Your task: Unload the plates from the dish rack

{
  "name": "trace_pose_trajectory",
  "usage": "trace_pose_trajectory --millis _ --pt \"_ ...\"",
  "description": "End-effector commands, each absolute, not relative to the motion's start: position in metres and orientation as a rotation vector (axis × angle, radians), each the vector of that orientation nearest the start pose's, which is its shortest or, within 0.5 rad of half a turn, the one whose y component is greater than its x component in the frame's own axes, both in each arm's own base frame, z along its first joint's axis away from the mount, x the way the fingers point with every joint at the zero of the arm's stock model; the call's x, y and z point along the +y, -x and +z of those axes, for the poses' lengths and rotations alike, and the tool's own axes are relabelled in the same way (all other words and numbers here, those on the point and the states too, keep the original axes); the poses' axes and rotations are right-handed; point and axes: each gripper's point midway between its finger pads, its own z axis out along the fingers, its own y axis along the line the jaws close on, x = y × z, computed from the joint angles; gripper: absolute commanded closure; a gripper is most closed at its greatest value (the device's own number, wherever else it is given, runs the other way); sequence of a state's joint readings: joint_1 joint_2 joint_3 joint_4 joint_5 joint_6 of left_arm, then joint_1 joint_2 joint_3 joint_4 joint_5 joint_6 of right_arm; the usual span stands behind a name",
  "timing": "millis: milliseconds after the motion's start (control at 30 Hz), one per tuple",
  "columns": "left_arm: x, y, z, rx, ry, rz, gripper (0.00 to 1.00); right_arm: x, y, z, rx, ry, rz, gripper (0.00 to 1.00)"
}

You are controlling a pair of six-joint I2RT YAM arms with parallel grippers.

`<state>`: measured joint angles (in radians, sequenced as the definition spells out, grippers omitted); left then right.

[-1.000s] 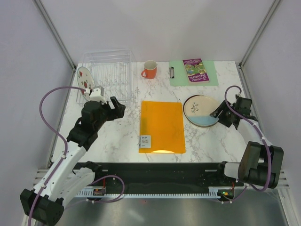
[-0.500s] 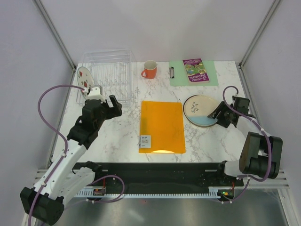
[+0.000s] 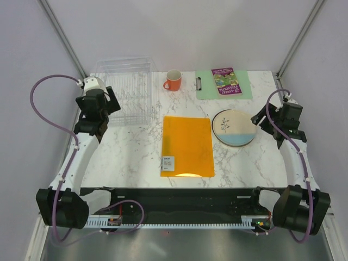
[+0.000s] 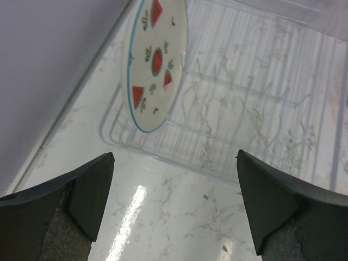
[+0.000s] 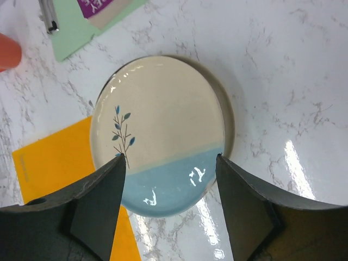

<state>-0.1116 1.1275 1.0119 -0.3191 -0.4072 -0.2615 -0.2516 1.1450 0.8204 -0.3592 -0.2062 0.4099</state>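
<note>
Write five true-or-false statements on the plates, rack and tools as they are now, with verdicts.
The fruit-marked plate stands on edge in the dish rack. True.
The left tool is shut on that plate. False: it is open and empty, short of the plate.
The blue-and-cream plate lies flat outside the rack. True.
The orange mug sits inside the rack. False: it stands on the table beside it.
The right tool grips the blue-and-cream plate. False: it is open above it.

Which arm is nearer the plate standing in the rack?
Left. The left gripper hangs open just before the fruit plate; the right gripper is across the table, above the blue plate.
</note>
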Motion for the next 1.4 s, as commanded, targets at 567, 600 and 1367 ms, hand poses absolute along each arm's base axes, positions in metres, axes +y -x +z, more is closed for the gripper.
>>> trace_pose_trajectory --millis 567,600,1367 --pt "0.138 -0.470 0.240 1.813 0.543 0.687 0.02 -0.035 -0.343 0.174 2.138 -0.567 0.300 0.26" --pt "0.139 -0.473 0.239 1.810 0.552 0.692 0.03 -0.035 -0.344 0.173 2.140 -0.565 0.301 0.25" --pt "0.134 -0.487 0.262 1.753 0.527 0.634 0.98 -0.028 -0.342 0.163 2.155 -0.548 0.346 0.27"
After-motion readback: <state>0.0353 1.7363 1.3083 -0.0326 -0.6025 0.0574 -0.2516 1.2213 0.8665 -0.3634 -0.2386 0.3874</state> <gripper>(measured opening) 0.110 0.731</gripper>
